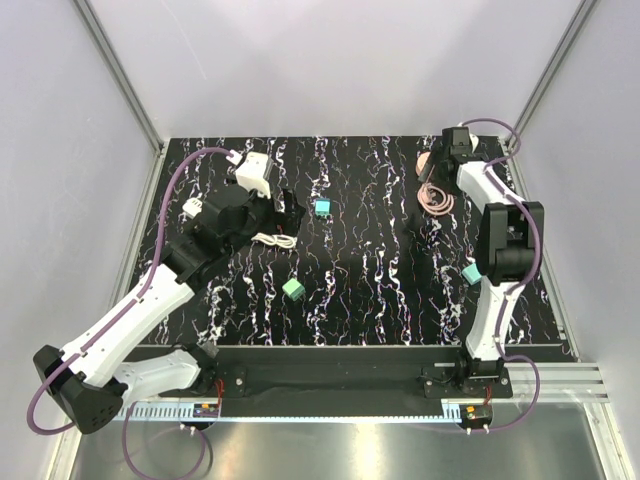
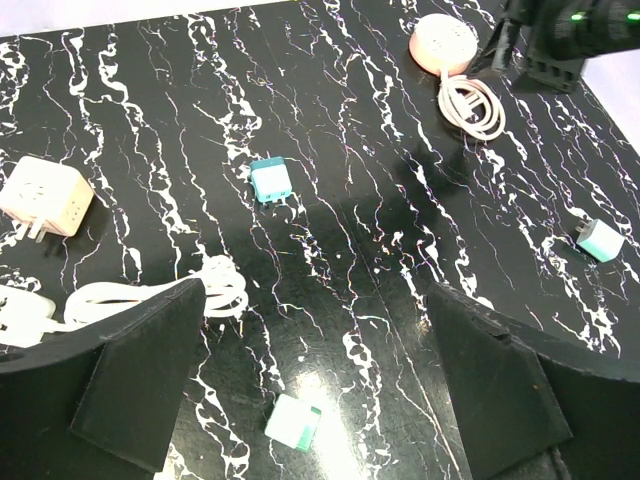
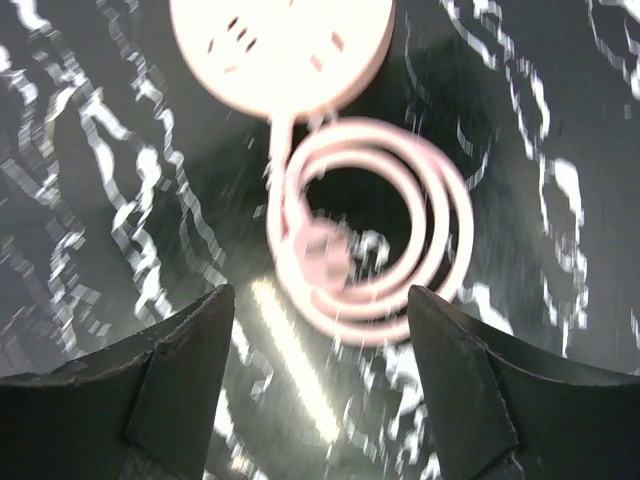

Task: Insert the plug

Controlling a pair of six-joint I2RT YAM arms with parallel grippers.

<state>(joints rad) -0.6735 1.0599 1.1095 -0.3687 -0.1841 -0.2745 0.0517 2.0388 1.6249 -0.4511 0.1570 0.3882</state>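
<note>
A round pink socket block [image 3: 280, 45] lies at the far right of the table, its pink cord [image 3: 440, 210] coiled beside it. The cord's pink plug [image 3: 320, 250] rests inside the coil. My right gripper [image 3: 320, 340] hovers over the coil, open, with nothing between its fingers; the plug lies just beyond the tips. From the top view the right gripper [image 1: 440, 165] sits above the socket block [image 1: 425, 163] and the cord [image 1: 437, 198]. My left gripper [image 2: 315, 340] hangs open and empty above the table's left half [image 1: 285, 212].
A teal adapter [image 2: 270, 180], a green-white adapter [image 2: 293, 420] and another near the right arm [image 2: 600, 240] lie scattered. A white cube adapter [image 2: 45, 195] and a white coiled cable [image 2: 150, 295] sit at the left. Metal frame posts border the table.
</note>
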